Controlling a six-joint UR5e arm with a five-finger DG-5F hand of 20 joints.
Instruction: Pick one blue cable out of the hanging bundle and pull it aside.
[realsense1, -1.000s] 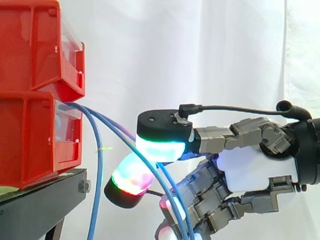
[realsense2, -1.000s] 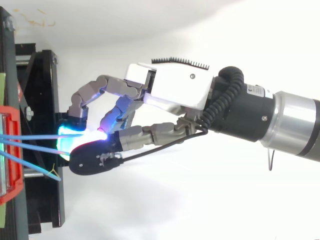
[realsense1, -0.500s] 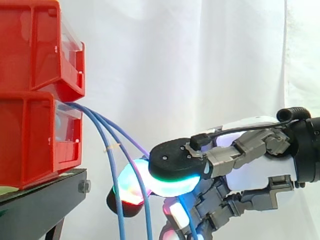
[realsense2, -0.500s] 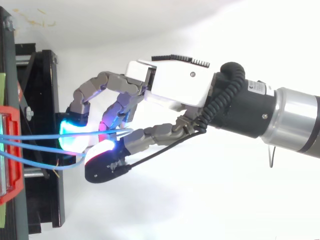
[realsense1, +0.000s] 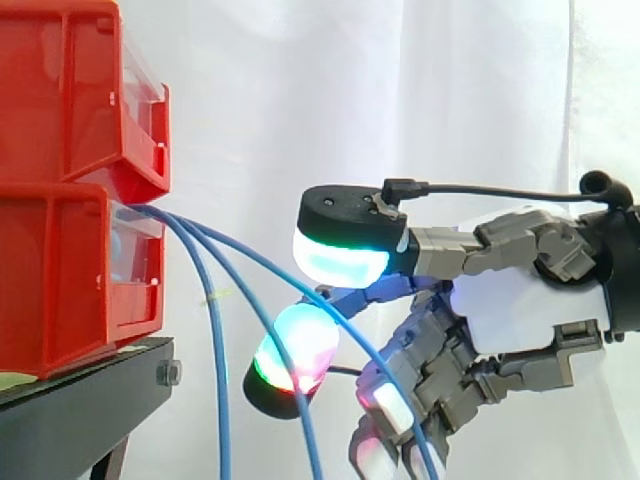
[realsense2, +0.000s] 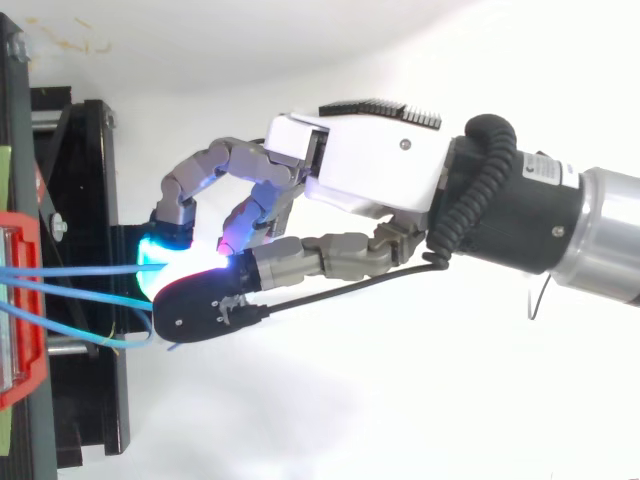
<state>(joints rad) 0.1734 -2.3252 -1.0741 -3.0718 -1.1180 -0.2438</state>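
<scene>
Three blue cables (realsense1: 215, 330) come out of the lower red bin (realsense1: 60, 280) and hang down in front of it. The outermost blue cable (realsense1: 262, 264) arches away from the other two and runs through the narrow gap between the thumb pad (realsense1: 345, 258) and a glowing finger pad (realsense1: 297, 345). It then drops past the lower curled fingers. My hand (realsense1: 515, 310) reaches in from the right with its fingers curled round that cable. In the top view my hand (realsense2: 360, 180) sits just off the stand, and the cables (realsense2: 80, 270) lead into its pads.
Two red bins (realsense1: 70, 90) are stacked on a black stand (realsense1: 80, 400) at the left. The stand's frame (realsense2: 85, 180) lies directly behind the fingertips. A white curtain hangs behind everything.
The thumb has lifted off the finger pad it was pressed onto. The hand has drawn slightly back from the bins, and one cable now arches further out from the other two.
</scene>
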